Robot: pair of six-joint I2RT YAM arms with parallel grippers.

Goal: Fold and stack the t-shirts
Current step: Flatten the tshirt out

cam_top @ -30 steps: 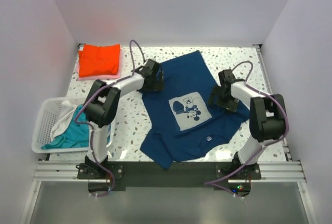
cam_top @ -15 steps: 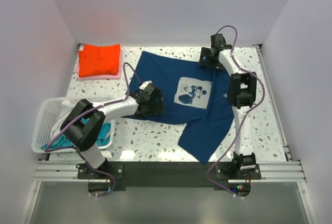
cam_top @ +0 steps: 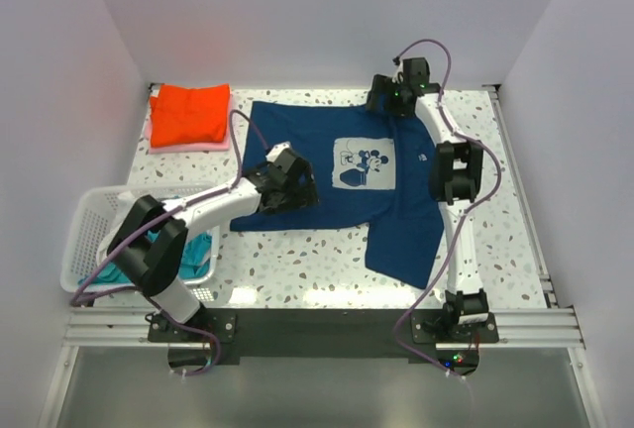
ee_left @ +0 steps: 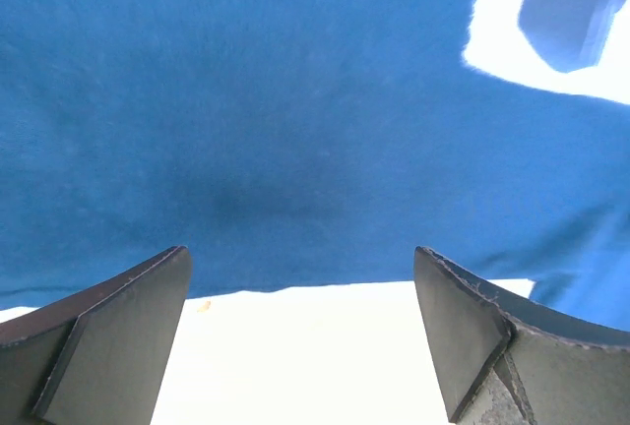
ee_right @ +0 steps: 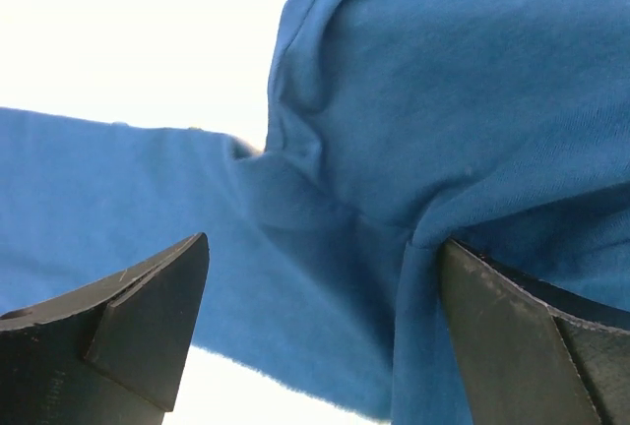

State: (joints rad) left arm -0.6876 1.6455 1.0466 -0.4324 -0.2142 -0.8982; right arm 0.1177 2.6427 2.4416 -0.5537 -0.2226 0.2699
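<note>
The navy t-shirt (cam_top: 337, 165) with a pale square cartoon print (cam_top: 365, 163) lies spread across the middle of the table, one part trailing toward the near right. My left gripper (cam_top: 295, 190) is open at the shirt's near left edge. In the left wrist view the gripper (ee_left: 300, 253) straddles that navy hem (ee_left: 295, 150) with bare table below it. My right gripper (cam_top: 388, 101) is open at the shirt's far edge. In the right wrist view the gripper (ee_right: 323, 240) has bunched navy cloth (ee_right: 433, 100) between and beyond its fingers.
A folded orange-red tee (cam_top: 188, 113) lies on a pink one (cam_top: 193, 144) at the far left corner. A white slatted basket (cam_top: 87, 240) at the near left holds a teal tee (cam_top: 201, 252) and pale cloth. White walls stand close on three sides.
The right arm reached out to the far edge and the shirt swung round and spread flatter, shifting left. The left gripper moved from the shirt's far left to its near left edge.
</note>
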